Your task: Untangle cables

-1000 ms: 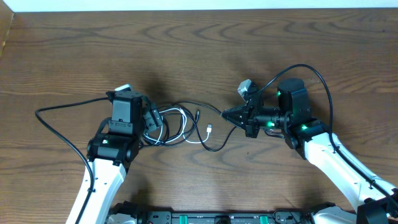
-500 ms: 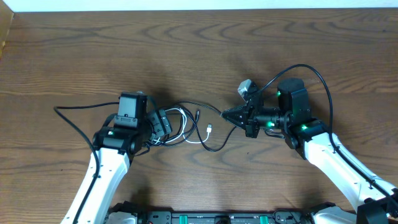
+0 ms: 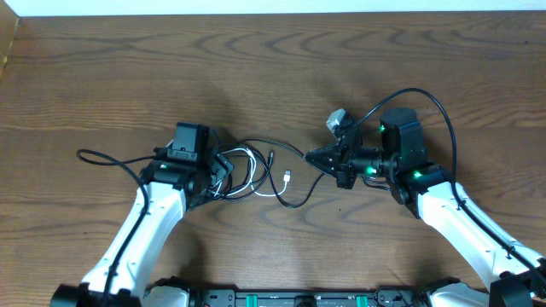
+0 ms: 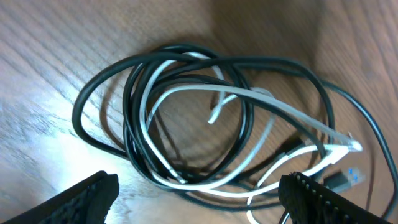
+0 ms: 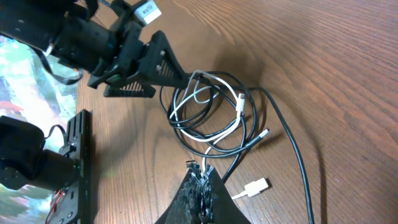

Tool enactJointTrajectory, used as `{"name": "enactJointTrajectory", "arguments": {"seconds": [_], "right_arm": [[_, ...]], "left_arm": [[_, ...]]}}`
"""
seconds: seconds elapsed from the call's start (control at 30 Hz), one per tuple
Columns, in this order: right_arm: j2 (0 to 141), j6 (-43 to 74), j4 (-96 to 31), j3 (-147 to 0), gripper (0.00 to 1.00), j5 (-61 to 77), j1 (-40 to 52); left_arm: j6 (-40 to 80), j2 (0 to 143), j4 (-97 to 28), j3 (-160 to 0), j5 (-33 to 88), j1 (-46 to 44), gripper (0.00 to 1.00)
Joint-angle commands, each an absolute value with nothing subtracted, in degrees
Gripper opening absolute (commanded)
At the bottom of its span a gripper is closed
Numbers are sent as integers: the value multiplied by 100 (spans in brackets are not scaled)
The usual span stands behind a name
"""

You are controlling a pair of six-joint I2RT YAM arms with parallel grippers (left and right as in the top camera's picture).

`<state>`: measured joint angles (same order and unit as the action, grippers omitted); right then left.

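the cables (image 3: 249, 170) lie in a loose tangled coil on the table (image 3: 256, 68), near its middle, between the two arms. most strands are black; one white strand loops through them.

the left gripper (image 3: 220, 174) sits at the coil's left edge, its jaws wide apart and holding nothing. in its wrist view the two fingers (image 4: 87, 196) stand at the lower corners, with the coil lying on the wood beyond and between them; no contact shows.

the right gripper (image 3: 312, 156) is just right of the coil and points left, jaws together. in its wrist view a black strand and a white one lie on the table beyond the closed tips, which hold neither.

a white plug (image 3: 287, 177) lies free on the wood between the coil and the right gripper. a black strand curves out from the coil and passes below that gripper.
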<state>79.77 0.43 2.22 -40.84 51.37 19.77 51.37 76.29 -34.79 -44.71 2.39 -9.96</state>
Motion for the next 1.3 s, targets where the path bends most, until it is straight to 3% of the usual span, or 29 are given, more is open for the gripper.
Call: {"name": "enactJointTrajectory", "arguments": {"seconds": [0.0,0.13,0.23,0.7,0.83,1.27], "right_arm": [[7961,80,198,-4108,1,5092,1957],[7961,78,193,-4108,1,5087,1957],[7961,80,191,-4108,1,5043,1959],[7961,80,178,-4108,1,5043,1957],[7961,80,172,-4108,1,5046,1959],[7961,80,172,-4108,1,5046,1959]], "left_arm": [[5948,7946,-3354,-4523,86,-978,87],[5946,8276,-3450,-4523,198,-982,87],[5951,8440,-3470,-4523,220,-982,79],[5953,8613,-3730,-4501,340,-982,75],[6187,8613,-3726,-4410,294,-982,70],[6289,8617,-3570,-4296,-106,-982,69]]}}
